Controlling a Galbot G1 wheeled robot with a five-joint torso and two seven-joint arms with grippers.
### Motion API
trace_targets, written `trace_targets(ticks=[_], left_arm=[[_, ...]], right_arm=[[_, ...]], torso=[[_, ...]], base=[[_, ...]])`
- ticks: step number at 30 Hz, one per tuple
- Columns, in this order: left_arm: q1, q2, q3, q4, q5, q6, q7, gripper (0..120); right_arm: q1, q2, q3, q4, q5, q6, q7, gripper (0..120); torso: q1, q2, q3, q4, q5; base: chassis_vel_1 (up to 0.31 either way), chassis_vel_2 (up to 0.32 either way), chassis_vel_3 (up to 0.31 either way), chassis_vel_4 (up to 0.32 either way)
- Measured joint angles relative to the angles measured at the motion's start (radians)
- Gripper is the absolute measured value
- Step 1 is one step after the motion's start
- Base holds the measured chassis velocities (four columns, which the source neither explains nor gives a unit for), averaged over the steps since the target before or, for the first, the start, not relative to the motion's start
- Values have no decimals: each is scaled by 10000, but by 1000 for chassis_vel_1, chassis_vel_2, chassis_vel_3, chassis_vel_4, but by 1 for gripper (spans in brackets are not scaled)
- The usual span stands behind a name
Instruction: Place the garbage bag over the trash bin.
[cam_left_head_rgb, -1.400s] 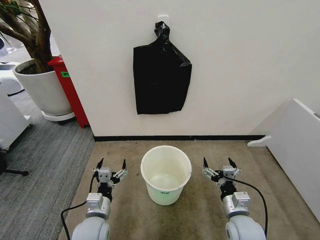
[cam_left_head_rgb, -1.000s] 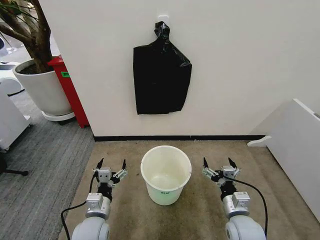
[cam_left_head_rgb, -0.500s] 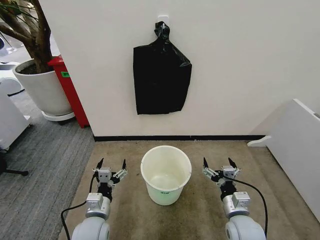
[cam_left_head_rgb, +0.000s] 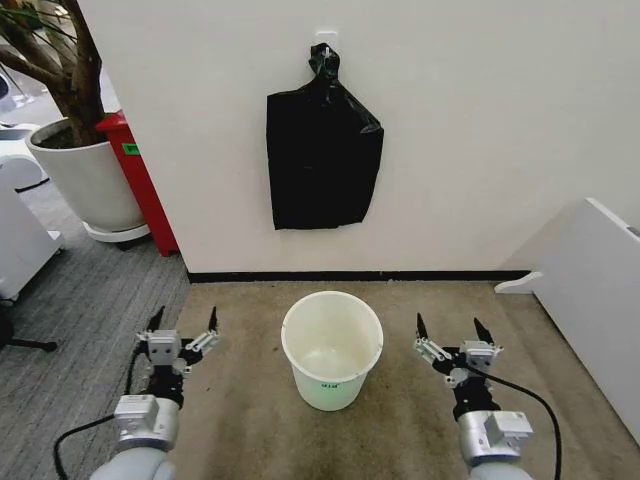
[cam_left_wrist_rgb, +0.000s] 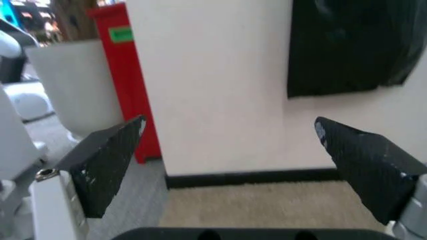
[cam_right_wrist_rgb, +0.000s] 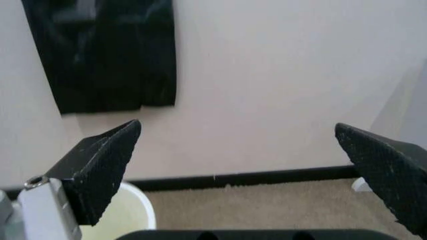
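The trash bin (cam_left_head_rgb: 345, 392), a small round cream-white bucket, stands upright and uncovered on the beige carpet, centred before me; its rim also shows in the right wrist view (cam_right_wrist_rgb: 127, 215). My left gripper (cam_left_head_rgb: 184, 318) hovers open well to the bin's left, fingers pointing at the wall, and its wrist view shows the jaws spread wide (cam_left_wrist_rgb: 228, 125). On the bin's right, my right gripper (cam_left_head_rgb: 449, 325) is open too, jaws spread wide (cam_right_wrist_rgb: 237, 127). Neither holds anything. The garbage bag hangs on the wall above the bin.
A flat black bundle (cam_left_head_rgb: 323, 160) with a knotted top hangs from a wall hook above the bin. A large white plant pot (cam_left_head_rgb: 90, 185) and a red cabinet (cam_left_head_rgb: 140, 180) stand at the far left. A white panel (cam_left_head_rgb: 600, 300) leans at the right.
My left gripper has swung outward to the left, away from the bin. The right gripper has shifted slightly right and toward me. The bin and the hanging bundle have not moved.
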Motion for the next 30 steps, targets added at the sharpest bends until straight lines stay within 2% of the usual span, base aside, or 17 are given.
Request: trace_targets(ticks=[3, 5, 8, 10, 12, 13, 15, 18, 22, 25, 28, 29, 30], left_arm=[[407, 346, -318, -694, -396, 84, -202, 100], [591, 504, -462, -1020, -573, 122, -289, 100], [801, 678, -614, -1382, -761, 154, -386, 100], [935, 777, -686, -1557, -915, 200, -434, 100], [1157, 964, -851, -1878, -1194, 269, -528, 100], [1305, 1081, -945, -2055, -1379, 320, -586, 100], [1438, 1192, -1032, -2144, -1557, 365, -637, 100], [1815, 1484, -1285, -2214, -2033, 500, -793, 100], [1889, 1539, -1331, -2215, -2117, 525, -822, 100], [1908, 1606, -1362, -2215, -2219, 547, -843, 100], [1895, 1653, -1371, -2207, -2284, 563, -851, 100], [1748, 1836, -1373, -2196, -2475, 620, -857, 100], [1634, 1958, -1375, -2193, -2602, 652, -858, 100]], right_arm=[[-827, 69, -225, 1085, 292, 215, 433, 100], [-1014, 85, -271, 1331, 365, 268, 540, 100], [-1077, 91, -291, 1397, 393, 280, 578, 100], [-1078, 92, -295, 1401, 400, 282, 582, 100], [-912, -17, -264, 1368, 656, 78, 609, 100], [-733, -160, -218, 1220, 956, -217, 612, 100], [-458, -308, -161, 1028, 1232, -514, 617, 100], [-15, -611, -136, 681, 1603, -868, 616, 100], [103, -702, -142, 600, 1767, -935, 628, 100], [523, -1078, -119, 527, 2823, -1072, 810, 100], [685, -1245, -96, 521, 3190, -1084, 882, 100], [899, -1439, -90, 509, 3619, -1080, 988, 100], [1119, -1606, -93, 499, 4108, -1061, 1065, 100]], torso=[[-1, 0, -1, 0, -5], [-1, 0, -2, -1, -8], [-1, 0, -1, 2, 3], [-1, -2, 0, 1, -14], [-1, -2, -1, 2, 0], [-1, 0, -1, -5, -7], [-1, -3, -1, 4, -3], [-1, -3, 1, 2, -6], [0, -3, 2, 3, -1], [-1, -2, 0, -1, -1], [-1, -3, 1, 1, -3], [-1, -3, 1, 4, -3], [-1, -3, 1, -4, -2]], base=[[0, 0, 0, 0], [0, 0, 0, 0], [0, 0, 0, 0], [0, 0, 0, 0], [0, 0, 0, 0], [0, 0, 0, 0], [0, 0, 0, 0], [0, 0, 0, 0], [0, 0, 0, 0], [0, 0, 0, 0], [0, 0, 0, 0], [0, 0, 0, 0], [0, 0, 0, 0]])
